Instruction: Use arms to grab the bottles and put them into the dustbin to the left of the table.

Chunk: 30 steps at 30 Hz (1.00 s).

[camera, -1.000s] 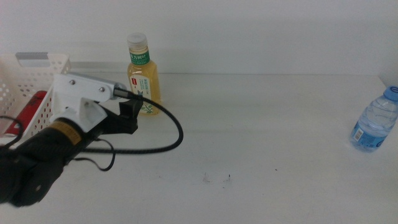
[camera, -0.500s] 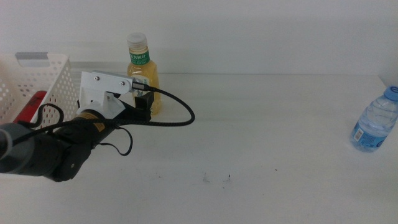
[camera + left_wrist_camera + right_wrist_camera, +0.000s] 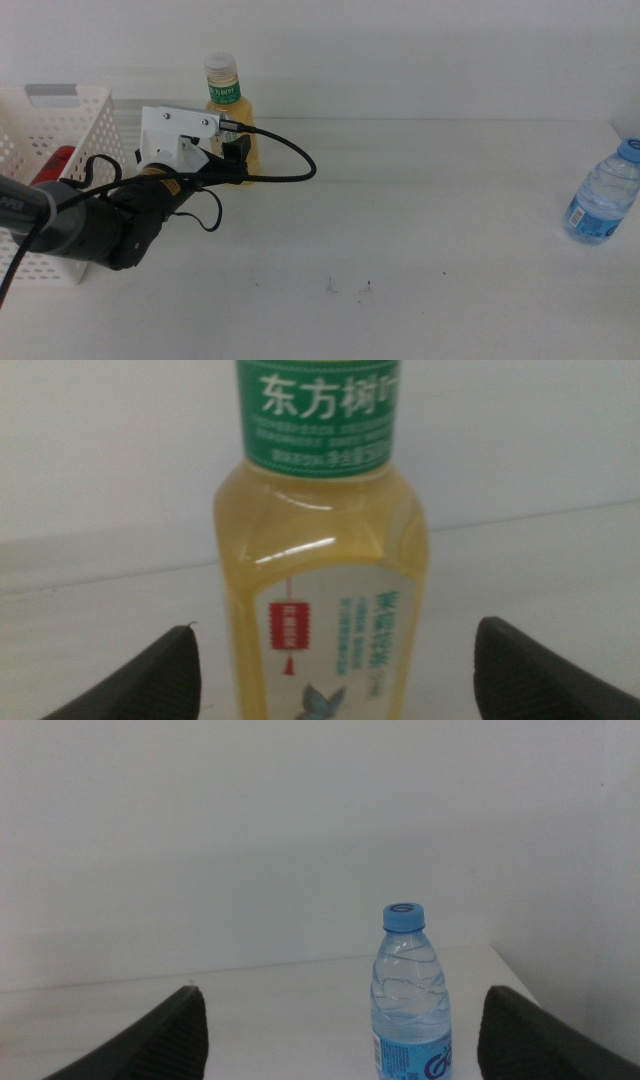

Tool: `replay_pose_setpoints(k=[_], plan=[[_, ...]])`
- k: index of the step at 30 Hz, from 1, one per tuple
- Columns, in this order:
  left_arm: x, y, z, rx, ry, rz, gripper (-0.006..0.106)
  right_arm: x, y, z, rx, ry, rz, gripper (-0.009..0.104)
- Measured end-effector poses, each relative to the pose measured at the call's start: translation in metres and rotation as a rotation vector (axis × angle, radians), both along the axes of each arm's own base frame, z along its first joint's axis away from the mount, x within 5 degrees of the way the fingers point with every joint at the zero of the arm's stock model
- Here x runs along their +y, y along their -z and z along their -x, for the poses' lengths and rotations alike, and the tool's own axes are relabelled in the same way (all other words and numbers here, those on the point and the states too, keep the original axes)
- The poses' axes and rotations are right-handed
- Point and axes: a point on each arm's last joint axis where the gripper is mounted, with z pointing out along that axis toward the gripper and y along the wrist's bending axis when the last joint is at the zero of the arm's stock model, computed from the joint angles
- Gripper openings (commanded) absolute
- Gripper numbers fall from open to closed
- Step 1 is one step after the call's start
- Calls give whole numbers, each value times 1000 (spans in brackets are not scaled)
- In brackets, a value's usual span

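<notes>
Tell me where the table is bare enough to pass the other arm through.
Bare: the broad table stretch between the tea bottle and the water bottle, and the front. Crowded: the left, where the left tool, open, flanks the tea bottle beside the dustbin.

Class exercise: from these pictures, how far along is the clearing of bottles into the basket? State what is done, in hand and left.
Done: a red can lies in the dustbin. In hand: the left gripper, jaws open, is at the tea bottle, not yet closed on it. Left: the water bottle stands at the table's right edge; the right gripper, open, faces it from a distance.
</notes>
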Motion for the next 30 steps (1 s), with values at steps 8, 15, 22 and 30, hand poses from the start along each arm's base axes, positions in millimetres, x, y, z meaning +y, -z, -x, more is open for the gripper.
replay_pose_setpoints(k=[8,15,22,30], plan=[[-1,7,-17,-11,4,-5,94,0,0,0,-2,0,0,81],[-4,18,-30,-8,8,-8,94,0,0,0,-2,0,0,81],[-7,24,-44,-20,9,-7,94,0,0,0,-2,0,0,81],[-11,26,-58,-31,14,-12,94,0,0,0,-2,0,0,81]])
